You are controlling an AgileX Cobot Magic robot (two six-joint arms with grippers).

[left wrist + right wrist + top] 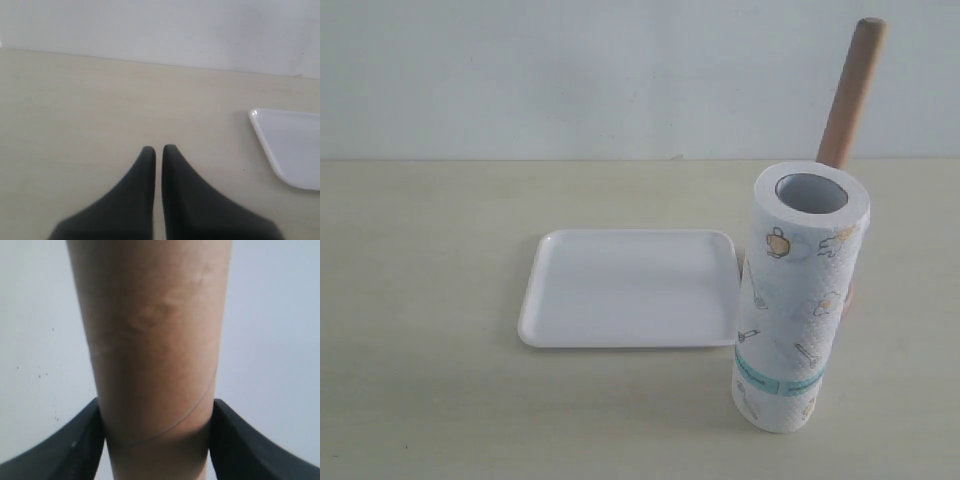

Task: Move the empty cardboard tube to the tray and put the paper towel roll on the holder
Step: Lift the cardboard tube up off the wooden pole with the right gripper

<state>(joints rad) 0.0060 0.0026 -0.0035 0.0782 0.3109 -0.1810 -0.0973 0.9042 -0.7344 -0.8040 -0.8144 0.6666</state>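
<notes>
the right gripper (157, 407) is clamped on the empty cardboard tube (150, 340), one jaw on each side. in the exterior view the holder's wooden post stands near upright at upper right, leaning right behind the paper towel roll (800, 300). the tray (620, 343) lies to its lower left at mid-frame, so the carry likely goes leftward. the left gripper (159, 150) is closed and empty.

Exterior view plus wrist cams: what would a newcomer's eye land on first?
In the exterior view, the printed paper towel roll stands upright on the table, at the right edge of the bare white tray. In the right wrist view, the brown cardboard tube fills the picture, gripped on both sides by the right hand.
</notes>
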